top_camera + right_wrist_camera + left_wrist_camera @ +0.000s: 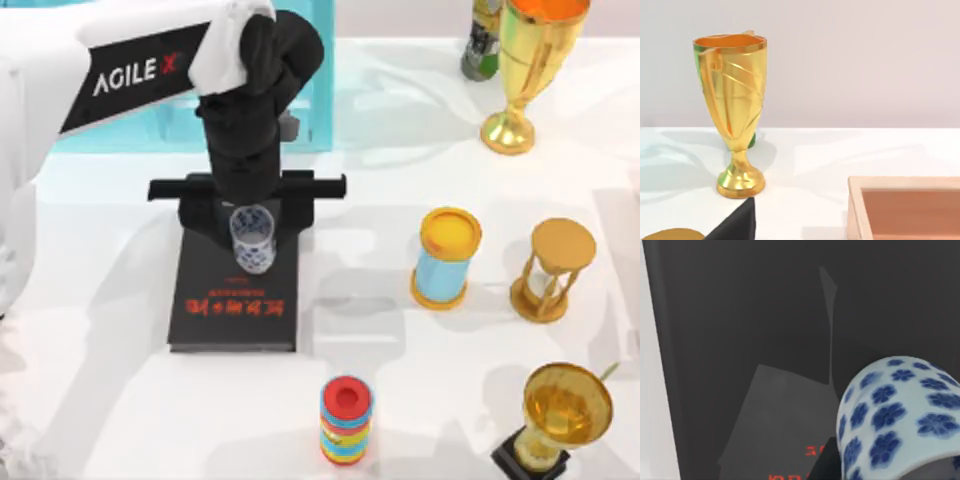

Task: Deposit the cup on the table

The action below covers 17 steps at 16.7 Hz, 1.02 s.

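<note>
While the left arm reaches down from the upper left of the top view, its left gripper [252, 240] sits left of centre in the frame, closed around the cup [253, 238], a small white cylinder patterned with blue flowers. The cup hangs mouth-up over the upper half of a black book [238, 300] with red lettering, which lies flat on the table [420, 350]; whether the cup's base touches the cover cannot be told. In the left wrist view, the cup [900, 420] fills the lower right of the frame, with the book's dark cover [740, 340] spread behind it and a strip of white tabletop along the left edge.

Right of centre in the top view stands a light-blue canister [446, 258] with an orange lid, and just beside it, toward the right edge, a wooden hourglass [553, 270]. A golden goblet [530, 70] rises at the upper right, another goblet [560, 415] at the lower right, and a striped stack of rings [346, 420] at the bottom centre. A turquoise shelf [310, 100] sits behind the arm.

The right wrist view shows a golden goblet [735, 110] on the white table.
</note>
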Available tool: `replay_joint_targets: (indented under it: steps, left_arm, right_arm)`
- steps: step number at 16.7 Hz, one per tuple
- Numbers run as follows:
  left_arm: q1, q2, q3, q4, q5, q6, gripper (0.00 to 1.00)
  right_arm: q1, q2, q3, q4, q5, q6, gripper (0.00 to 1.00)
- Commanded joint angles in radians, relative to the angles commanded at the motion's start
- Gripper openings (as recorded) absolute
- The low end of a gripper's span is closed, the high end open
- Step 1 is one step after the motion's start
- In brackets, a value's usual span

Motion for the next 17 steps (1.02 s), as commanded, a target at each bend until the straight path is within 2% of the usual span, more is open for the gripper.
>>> replay_joint_targets:
  steps: [5, 11, 17]
  left_arm:
    - [0.001, -0.003, 0.017, -0.017, -0.002, 0.000, 0.00]
    - [-0.001, -0.025, 0.153, -0.175, -0.001, -0.001, 0.00]
    - [0.016, -0.037, 0.139, -0.188, -0.002, 0.018, 0.00]
  right_arm:
    - [0.000, 0.000, 0.000, 0.000, 0.000, 0.000, 1.00]
    - [0.000, 0.000, 0.000, 0.000, 0.000, 0.000, 1.00]
    - [0.000, 0.000, 0.000, 0.000, 0.000, 0.000, 1.00]
